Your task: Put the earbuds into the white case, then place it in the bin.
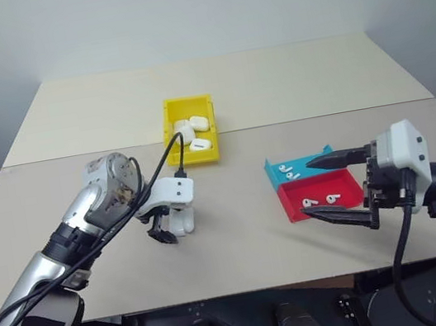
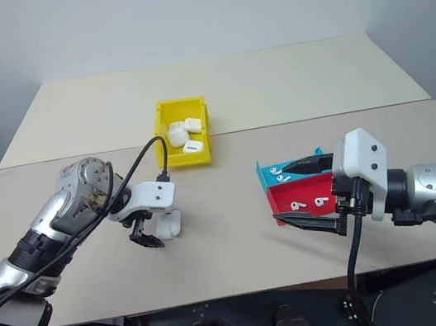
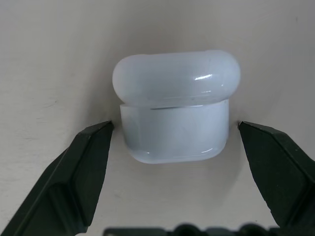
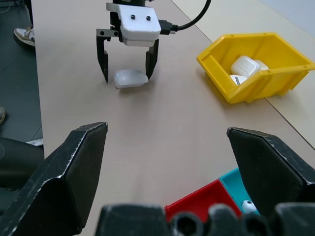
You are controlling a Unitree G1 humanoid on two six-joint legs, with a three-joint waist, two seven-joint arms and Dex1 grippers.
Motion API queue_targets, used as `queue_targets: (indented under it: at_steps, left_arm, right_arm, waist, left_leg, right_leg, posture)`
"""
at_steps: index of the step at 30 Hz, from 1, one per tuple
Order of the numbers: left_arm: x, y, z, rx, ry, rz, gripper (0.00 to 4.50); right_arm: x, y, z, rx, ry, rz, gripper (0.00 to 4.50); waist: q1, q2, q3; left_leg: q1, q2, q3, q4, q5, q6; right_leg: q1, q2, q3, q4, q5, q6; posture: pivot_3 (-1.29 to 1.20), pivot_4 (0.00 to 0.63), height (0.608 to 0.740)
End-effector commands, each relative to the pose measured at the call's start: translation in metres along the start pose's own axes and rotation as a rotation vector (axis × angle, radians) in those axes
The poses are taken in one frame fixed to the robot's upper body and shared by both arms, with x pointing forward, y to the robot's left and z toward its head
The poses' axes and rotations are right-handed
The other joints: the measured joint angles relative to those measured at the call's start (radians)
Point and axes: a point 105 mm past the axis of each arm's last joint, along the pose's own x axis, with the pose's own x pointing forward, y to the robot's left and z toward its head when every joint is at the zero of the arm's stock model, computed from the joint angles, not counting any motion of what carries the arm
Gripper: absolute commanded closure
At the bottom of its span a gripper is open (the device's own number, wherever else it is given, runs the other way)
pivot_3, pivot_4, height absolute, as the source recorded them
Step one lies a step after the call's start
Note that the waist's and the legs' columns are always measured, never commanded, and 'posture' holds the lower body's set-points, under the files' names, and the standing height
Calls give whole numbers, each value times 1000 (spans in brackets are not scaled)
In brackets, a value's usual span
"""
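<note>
White case (image 3: 175,105) lid seam, close-up

Cases in yellow bin (image 1: 173,134): four. Case on table (image 4: 131,78): one. Earbuds (image 1: 289,173): four. Trays: two.

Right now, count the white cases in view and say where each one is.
5, perhaps more hidden: one white case lies on the table between the left gripper's open jaws, and four more sit piled in the yellow bin.
</note>
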Motion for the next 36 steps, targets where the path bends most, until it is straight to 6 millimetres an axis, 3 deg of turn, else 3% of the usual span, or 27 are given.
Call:
queue_targets:
  at_steps: [1, 2, 5, 8, 9, 16, 21, 26, 31, 36]
  left_arm:
    - [2, 0, 0, -17, 0, 1, 95]
    - [2, 0, 1, -19, -6, 1, 95]
    - [3, 0, 2, -11, -11, 9, 645]
    - [2, -1, 2, -13, -18, 9, 1606]
    - [1, -1, 2, -9, -24, 10, 1725]
    - [-24, 2, 0, -37, -197, 112, 1725]
    - [-76, 9, 12, -106, -576, 269, 1725]
    - [-128, 1, 46, -161, -1117, 409, 1725]
    - [-129, -13, 81, -136, -1409, 454, 1725]
    - [-118, -16, 115, -114, -1519, 393, 1725]
  right_arm:
    - [-1, -1, 10, -47, -34, -5, 0]
    - [-2, -1, 10, -46, -34, -6, 0]
    - [-3, 0, 10, -46, -31, -7, 0]
    - [-3, 1, 10, -45, -28, -8, 0]
    - [-3, 1, 10, -45, -28, -7, 0]
    - [-3, 2, 9, -38, -35, -5, 0]
    - [-5, -1, 8, -26, -42, -19, 0]
    - [-5, -8, 10, -18, -56, -34, 0]
    - [-7, -20, 11, -22, -38, -55, 0]
    - [-10, -32, 8, -29, 26, -65, 0]
  waist:
    - [0, 0, 0]
    - [1, 0, 0]
    - [2, 0, 0]
    - [0, 0, 0]
    - [0, 0, 0]
    - [-1, 0, 0]
    - [2, -1, 0]
    - [5, 0, 0]
    - [5, -1, 0]
    - [6, -1, 0]
  left_leg:
    - [0, 0, 0, 0, 0, 0]
    - [0, 0, 0, 0, 0, 0]
    - [0, 0, 0, 0, 0, 0]
    - [0, 0, 0, 0, 0, 0]
    - [0, 0, 0, 0, 0, 0]
    - [0, 0, 0, 0, 0, 0]
    - [-1, 0, 0, 0, 0, 0]
    - [-1, 0, 0, 1, 0, 0]
    - [0, 0, -1, 1, 0, 0]
    - [0, 0, -1, 1, 0, 0]
  right_leg:
    - [0, 0, 0, 0, 0, 0]
    - [0, 0, 0, 0, 0, 0]
    - [0, 0, 0, 0, 0, 0]
    - [0, 0, 0, 0, 0, 0]
    - [0, 0, 0, 0, 0, 0]
    - [0, 0, 0, 0, 0, 0]
    - [-1, 0, 0, 0, 0, 0]
    - [0, -1, -1, 0, 0, 0]
    - [1, -1, -1, 0, 0, 1]
    - [2, -1, -1, 0, 1, 1]
  posture:
    - [0, 150, 740]
    - [0, 150, 740]
    - [0, 150, 740]
    - [0, 150, 740]
    - [0, 150, 740]
    - [0, 150, 740]
    - [0, 150, 740]
    - [0, 150, 740]
    - [0, 150, 740]
    - [0, 150, 740]
